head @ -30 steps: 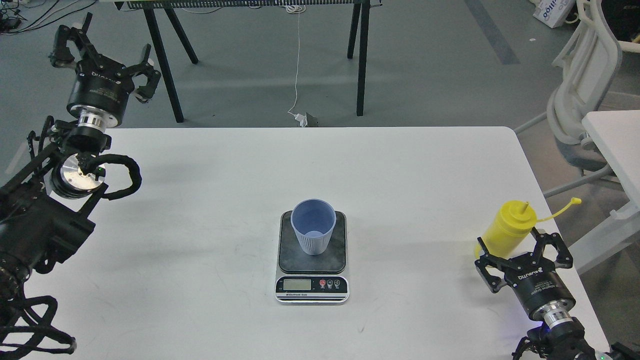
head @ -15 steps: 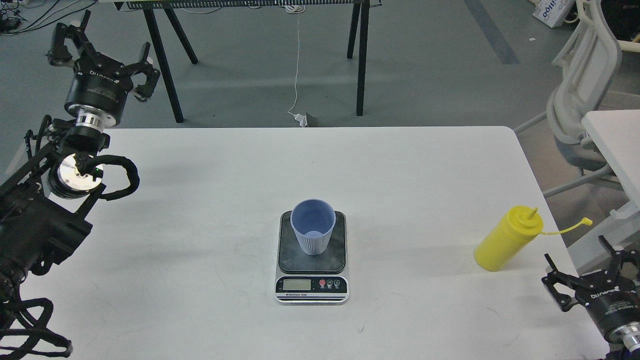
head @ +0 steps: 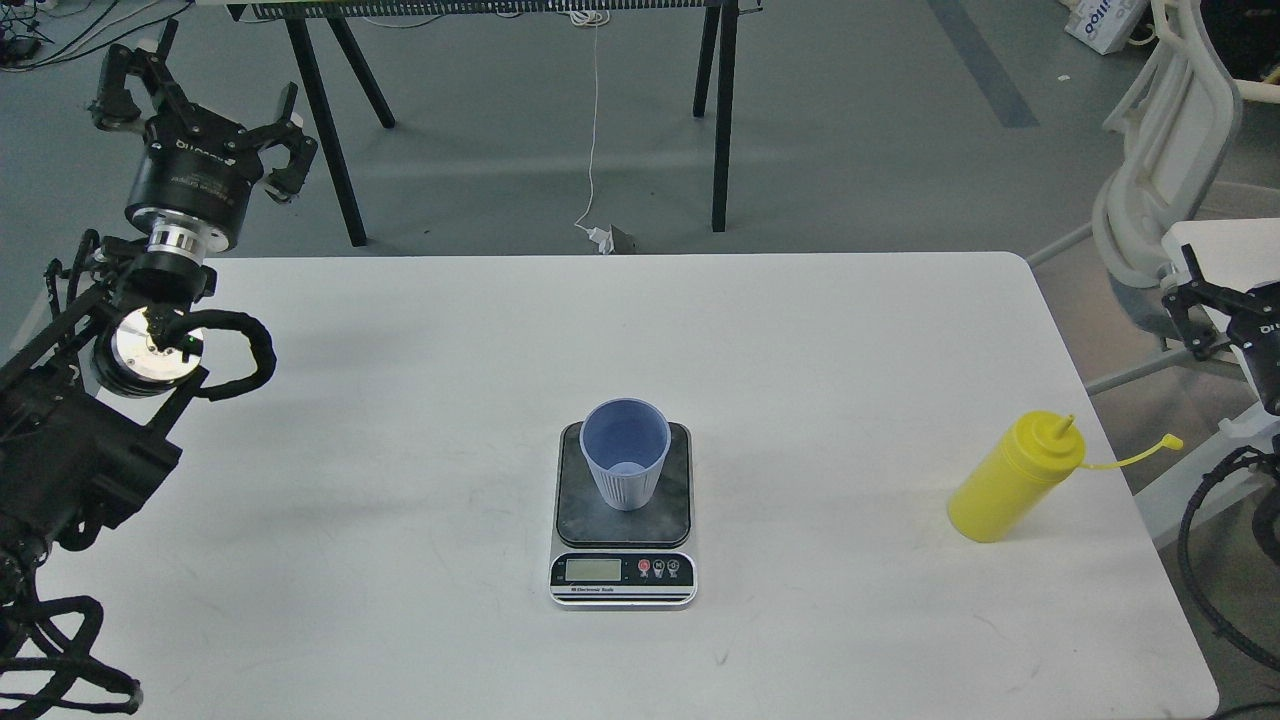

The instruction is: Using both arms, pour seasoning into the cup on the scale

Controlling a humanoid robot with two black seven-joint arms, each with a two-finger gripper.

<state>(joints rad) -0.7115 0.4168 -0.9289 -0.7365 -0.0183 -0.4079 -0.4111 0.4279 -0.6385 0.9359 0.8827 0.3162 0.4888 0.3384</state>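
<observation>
cup (head: 625, 465) on scale (head: 623, 515) | seasoning bottle (head: 1015, 476) upright, table's (head: 400, 450) right

The cup (head: 626, 464) stands on the scale (head: 623, 515) at the middle of the counter (head: 400, 480), with the seasoning bottle (head: 1015, 476) well apart to its right, near the counter's right edge.

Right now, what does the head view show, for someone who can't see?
A blue cup stands on a scale mid-table; a yellow bottle stands at the right. Both end effectors, left and right, hold nothing.
</observation>
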